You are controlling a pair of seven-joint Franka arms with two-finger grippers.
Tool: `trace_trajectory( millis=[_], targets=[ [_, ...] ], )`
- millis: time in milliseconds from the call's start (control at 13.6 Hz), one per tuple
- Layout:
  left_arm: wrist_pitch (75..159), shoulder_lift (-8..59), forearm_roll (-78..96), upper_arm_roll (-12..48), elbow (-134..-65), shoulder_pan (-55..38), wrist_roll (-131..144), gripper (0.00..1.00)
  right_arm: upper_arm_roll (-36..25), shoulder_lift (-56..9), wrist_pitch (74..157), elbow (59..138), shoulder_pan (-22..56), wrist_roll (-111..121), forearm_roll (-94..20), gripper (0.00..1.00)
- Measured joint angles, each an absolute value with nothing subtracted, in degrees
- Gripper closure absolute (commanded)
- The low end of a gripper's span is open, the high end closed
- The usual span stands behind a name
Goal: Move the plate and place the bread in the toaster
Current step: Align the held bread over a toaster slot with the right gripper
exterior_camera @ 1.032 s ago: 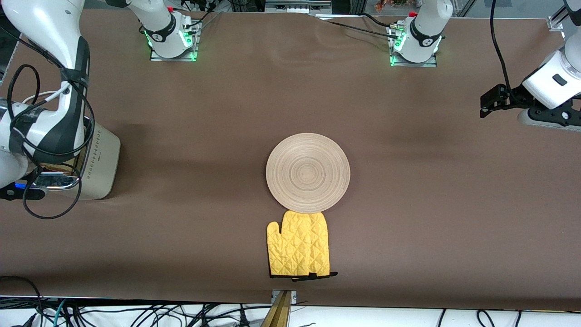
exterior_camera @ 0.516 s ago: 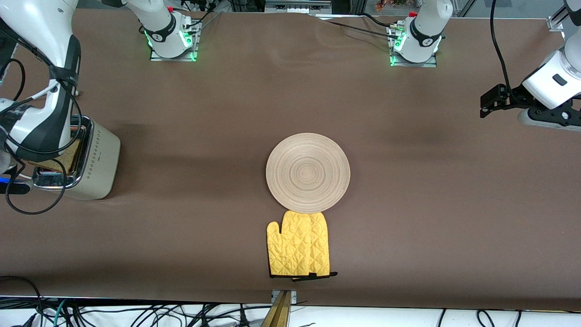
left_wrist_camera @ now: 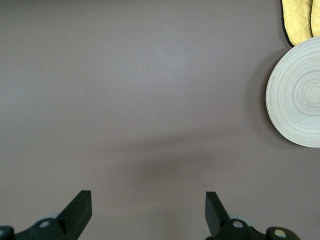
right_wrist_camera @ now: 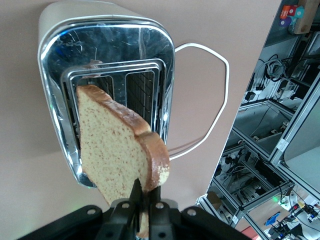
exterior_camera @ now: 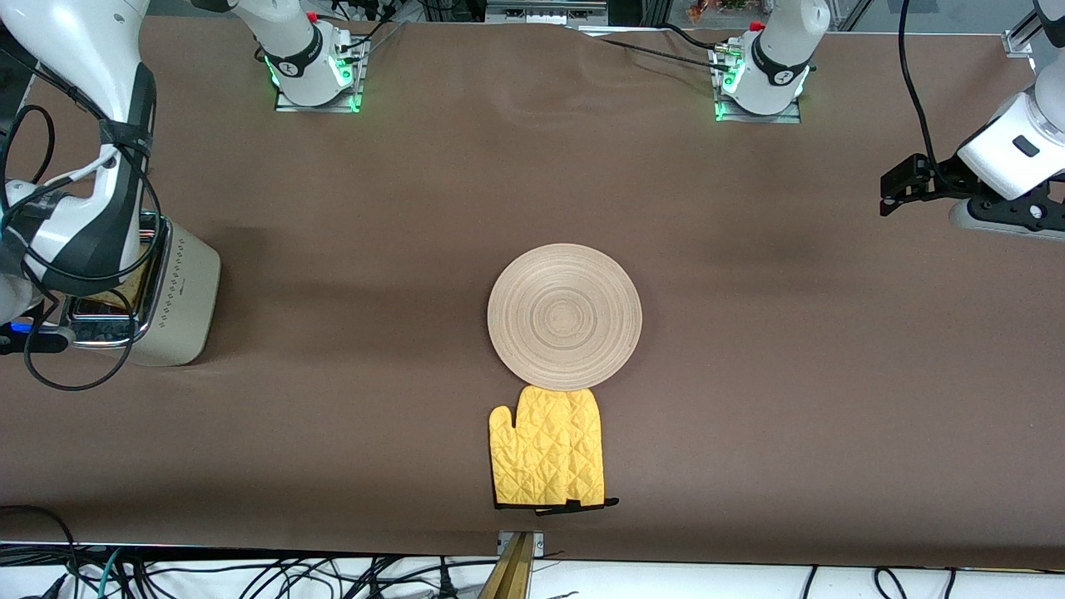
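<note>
While the right gripper (right_wrist_camera: 145, 202) pinches the bread (right_wrist_camera: 117, 152) by its crust, upright over the toaster (exterior_camera: 179, 295), the step in hand is the bread insertion. Bread hangs just above the chrome top (right_wrist_camera: 107, 55), lower edge near one slot but not yet in. Next move likely needs the slice squared to the slot, lowered, then let go. Left gripper (left_wrist_camera: 147, 212) waits, fingers spread, over bare table toward the left arm's end, well apart from the toaster. Plate (exterior_camera: 564, 316) sits mid-table, well apart from the toaster, touching the yellow mitt (exterior_camera: 547, 457).
</note>
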State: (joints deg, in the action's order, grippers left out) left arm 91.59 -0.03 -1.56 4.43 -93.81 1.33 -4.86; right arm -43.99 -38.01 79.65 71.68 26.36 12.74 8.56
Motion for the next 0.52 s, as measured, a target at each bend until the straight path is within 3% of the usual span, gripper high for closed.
trace_trajectory(
  millis=[516],
  targets=[
    [91.6, 0.0, -1.6, 4.4, -93.8, 1.3, -4.9, 0.0, -44.2, -38.0, 80.7, 71.7, 24.4, 12.7, 9.8, 1.0]
  ],
)
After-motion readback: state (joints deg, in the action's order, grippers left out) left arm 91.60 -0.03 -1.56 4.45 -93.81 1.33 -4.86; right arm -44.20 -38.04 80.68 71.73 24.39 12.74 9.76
